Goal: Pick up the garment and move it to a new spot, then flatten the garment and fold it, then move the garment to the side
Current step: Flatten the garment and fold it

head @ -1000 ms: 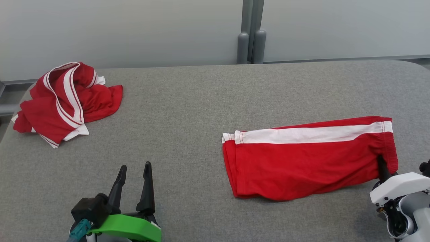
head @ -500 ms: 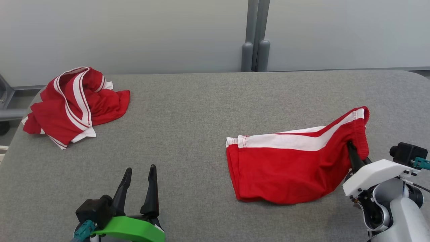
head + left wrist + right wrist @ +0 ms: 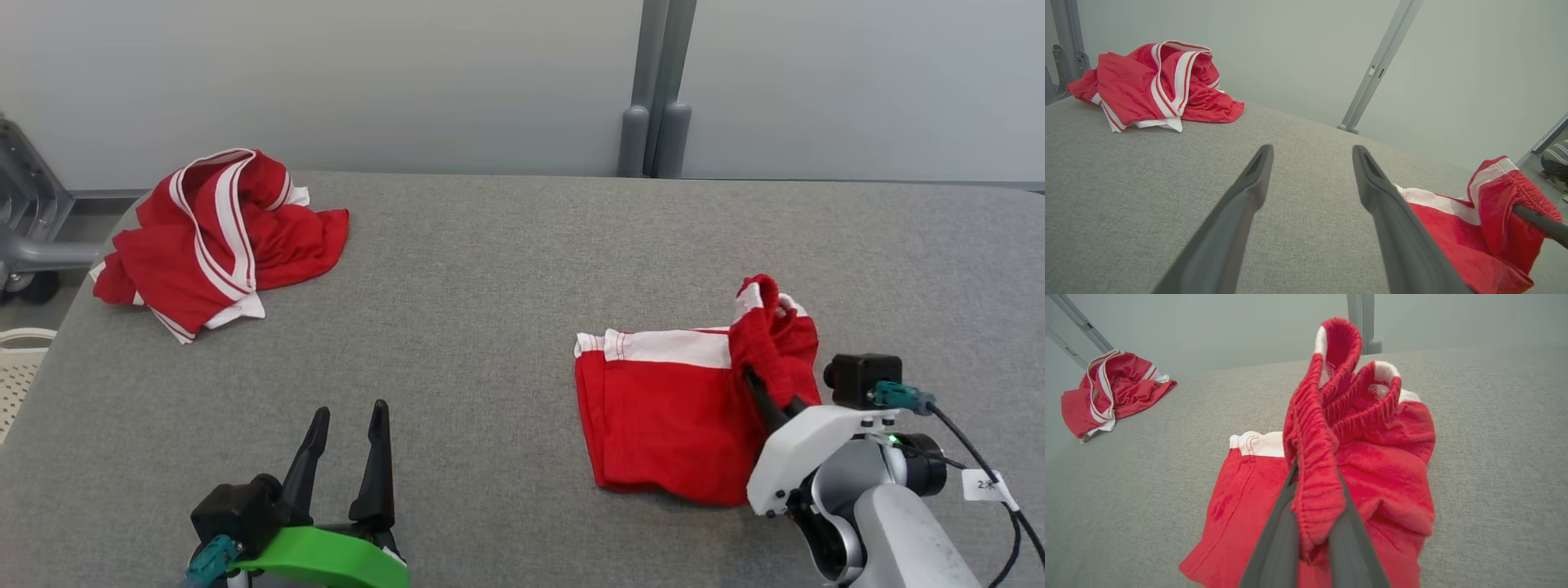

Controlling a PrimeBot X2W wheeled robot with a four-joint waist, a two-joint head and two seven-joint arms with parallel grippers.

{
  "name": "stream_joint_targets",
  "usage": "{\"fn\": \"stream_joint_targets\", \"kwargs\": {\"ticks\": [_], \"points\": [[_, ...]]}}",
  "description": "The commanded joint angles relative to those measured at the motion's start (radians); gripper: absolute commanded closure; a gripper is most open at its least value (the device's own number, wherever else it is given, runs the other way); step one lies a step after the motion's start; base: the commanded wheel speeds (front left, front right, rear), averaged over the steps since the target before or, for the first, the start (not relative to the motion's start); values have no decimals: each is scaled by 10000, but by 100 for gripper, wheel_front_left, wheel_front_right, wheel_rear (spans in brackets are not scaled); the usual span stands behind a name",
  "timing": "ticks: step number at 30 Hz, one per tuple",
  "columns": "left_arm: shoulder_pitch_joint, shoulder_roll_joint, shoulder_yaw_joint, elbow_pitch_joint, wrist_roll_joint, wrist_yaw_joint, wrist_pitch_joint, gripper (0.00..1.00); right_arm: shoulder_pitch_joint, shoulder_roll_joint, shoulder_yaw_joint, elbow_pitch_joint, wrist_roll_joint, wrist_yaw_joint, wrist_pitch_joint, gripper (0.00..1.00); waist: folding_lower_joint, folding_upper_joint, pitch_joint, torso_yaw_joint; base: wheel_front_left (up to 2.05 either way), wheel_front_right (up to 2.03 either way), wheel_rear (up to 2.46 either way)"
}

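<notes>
Grey table (image 3: 490,269), fold apparently under way.
Right gripper (image 3: 749,377), lower right, pinches the waistband of the red shorts (image 3: 653,416) to fold it over; left gripper (image 3: 351,412) rests wide open, empty.

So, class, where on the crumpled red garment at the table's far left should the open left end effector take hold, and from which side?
Probably the raised white-striped fold atop the crumpled garment, coming from above on its near side with the left end effector: that ridge stands proud of the heap, so open jaws can straddle it.
</notes>
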State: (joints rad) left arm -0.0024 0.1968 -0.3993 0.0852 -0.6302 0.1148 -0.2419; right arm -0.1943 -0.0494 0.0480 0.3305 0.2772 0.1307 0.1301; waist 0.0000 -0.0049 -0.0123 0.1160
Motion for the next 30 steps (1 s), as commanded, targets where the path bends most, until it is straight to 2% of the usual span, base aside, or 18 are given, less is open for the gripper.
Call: {"fn": "stream_joint_targets", "kwargs": {"ticks": [1,7,14,28,29,30], "points": [[25,-47,-22,5,-50,-23,-38,0,-190,-26,227,215,-114,1,-88,100,0,49,35,96,0,0,0],[-79,-116,-51,55,-96,-70,-66,0,-571,-24,1104,1084,-149,1,-250,100,0,49,99,299,0,0,0],[-174,-220,-27,122,-132,-121,-119,0,-917,-20,1600,1932,-578,1,-359,100,0,49,188,503,0,0,0],[-260,-346,27,219,-96,-175,-161,0,-1383,-21,2353,2615,-1308,1,-473,100,0,49,309,592,0,0,0],[-276,-352,33,231,-95,-187,-167,0,-1402,-21,2407,2635,-1339,1,-485,88,0,49,318,594,0,0,0],[-291,-362,32,242,-93,-189,-170,0,-1411,-21,2464,2669,-1356,1,-499,59,0,49,330,597,0,0,0]]}}
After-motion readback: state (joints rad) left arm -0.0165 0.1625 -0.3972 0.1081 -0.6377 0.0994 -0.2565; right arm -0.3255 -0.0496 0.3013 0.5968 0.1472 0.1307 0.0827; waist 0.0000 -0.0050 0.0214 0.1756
